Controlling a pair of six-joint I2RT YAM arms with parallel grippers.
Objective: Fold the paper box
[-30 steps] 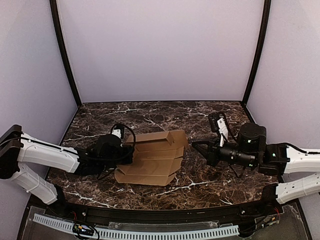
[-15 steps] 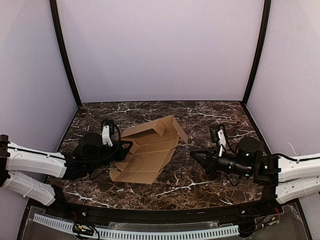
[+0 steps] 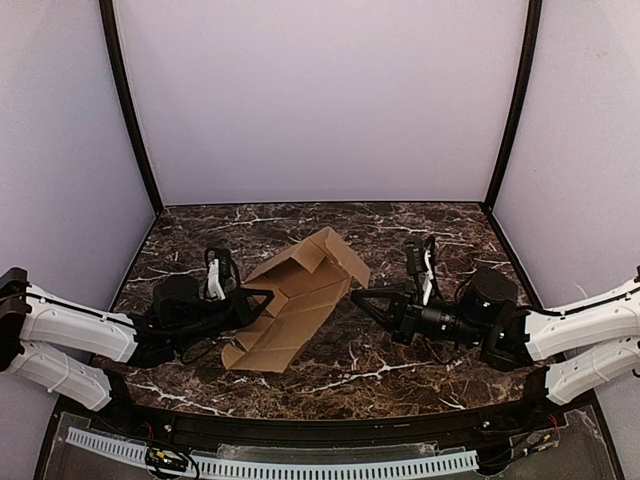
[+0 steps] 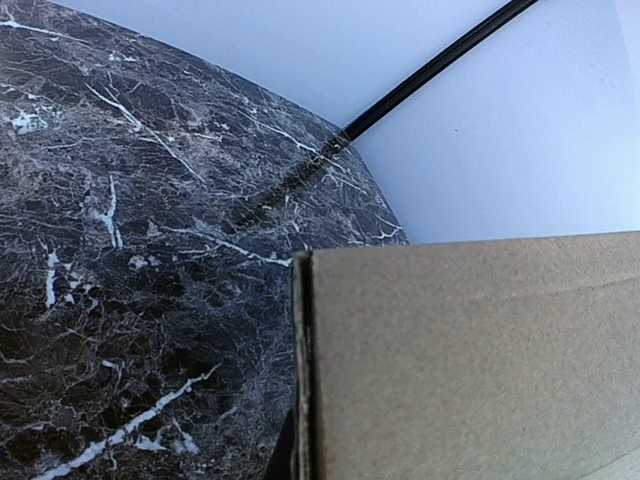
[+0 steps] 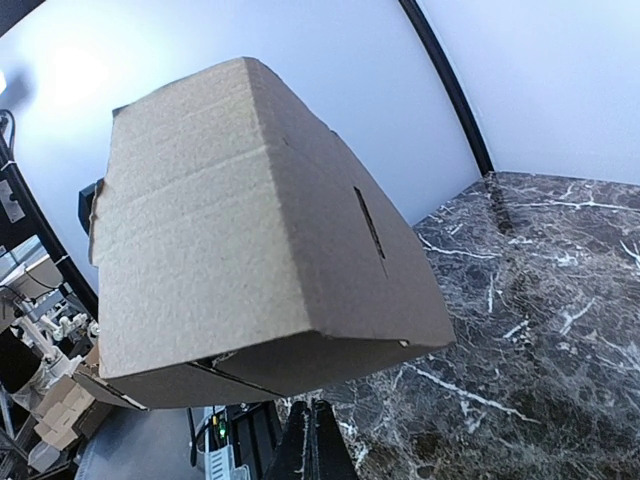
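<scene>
Bright, even light; the paper box (image 5: 250, 220) is sharp, shaded underneath, and glare whitens the wall (image 5: 60, 70) behind.

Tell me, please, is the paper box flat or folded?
Partly folded: the paper box bends along creases, its far end raised off the table.

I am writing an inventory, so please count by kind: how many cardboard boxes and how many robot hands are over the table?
cardboard box: 1
robot hands: 2 (left hand, right hand)
Total: 3

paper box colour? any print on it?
The paper box is plain brown cardboard, no print visible. It shows best in the right wrist view.
</scene>
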